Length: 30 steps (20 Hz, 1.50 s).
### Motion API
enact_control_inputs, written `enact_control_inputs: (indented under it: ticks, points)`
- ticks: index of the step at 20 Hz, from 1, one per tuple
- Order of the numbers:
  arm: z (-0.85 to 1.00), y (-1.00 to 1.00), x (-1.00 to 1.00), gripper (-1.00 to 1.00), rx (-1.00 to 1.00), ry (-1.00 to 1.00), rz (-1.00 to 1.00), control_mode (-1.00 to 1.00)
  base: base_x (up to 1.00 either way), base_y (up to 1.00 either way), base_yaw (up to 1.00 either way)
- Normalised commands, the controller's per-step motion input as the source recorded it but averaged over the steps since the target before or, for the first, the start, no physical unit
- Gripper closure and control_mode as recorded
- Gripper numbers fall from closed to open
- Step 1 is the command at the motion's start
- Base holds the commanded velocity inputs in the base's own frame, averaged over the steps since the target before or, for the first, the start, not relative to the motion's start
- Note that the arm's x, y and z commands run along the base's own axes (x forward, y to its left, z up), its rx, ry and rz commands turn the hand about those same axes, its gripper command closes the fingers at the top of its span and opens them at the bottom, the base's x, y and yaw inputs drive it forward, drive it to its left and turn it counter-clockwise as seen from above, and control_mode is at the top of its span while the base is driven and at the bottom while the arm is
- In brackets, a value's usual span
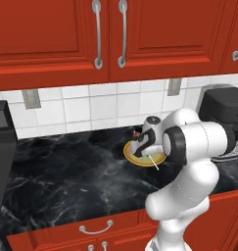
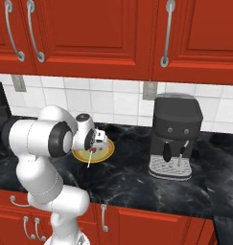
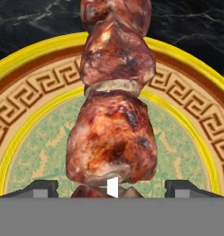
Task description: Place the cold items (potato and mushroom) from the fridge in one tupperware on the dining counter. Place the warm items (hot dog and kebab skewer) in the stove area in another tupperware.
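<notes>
Gripper (image 3: 111, 188) is down over the plate (image 3: 35, 115), which sits on the black marble counter (image 1: 66, 181) below the red wall cabinets (image 1: 110, 34). In the hand view the kebab skewer (image 3: 114, 106) runs from 12 to 6 o'clock across the plate's centre, meat chunks stacked end to end. The two dark fingers (image 3: 39, 188) sit at about 7 and 5 o'clock, apart, one on each side of the lowest chunk; whether they press on the meat cannot be told. In the left base view the skewer's pale stick pokes out toward 5 o'clock from the plate rim, under the arm's wrist. In the right base view the coffee machine (image 2: 177, 139) stands at 3 o'clock from the plate, well apart.
</notes>
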Motion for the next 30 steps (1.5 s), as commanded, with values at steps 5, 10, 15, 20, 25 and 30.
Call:
enact_control_inputs:
  ticks: [5, 10, 15, 20, 25, 30]
  points:
    - [-0.17, 0.0, 0.01, 1.0, 0.0, 0.01, 0.0, -1.0, 0.0, 0.0, 0.0]
    - [0.02, -0.02, -0.43, 1.0, 0.01, -0.05, -0.01, -1.0, 0.0, 0.0, 0.0]
    - [0.38, -0.03, -0.83, 1.0, 0.02, -0.14, -0.05, -1.0, 0.0, 0.0, 0.0]
    - [0.83, 0.0, -0.55, 1.0, 0.01, -0.05, -0.1, -1.0, 0.0, 0.0, 0.0]
    - [0.94, 0.01, -0.31, 1.0, 0.0, -0.02, -0.06, -1.0, 0.0, 0.0, 0.0]
    - [0.69, 0.02, -0.42, 1.0, 0.0, 0.0, -0.02, -1.0, 0.0, 0.0, 0.0]
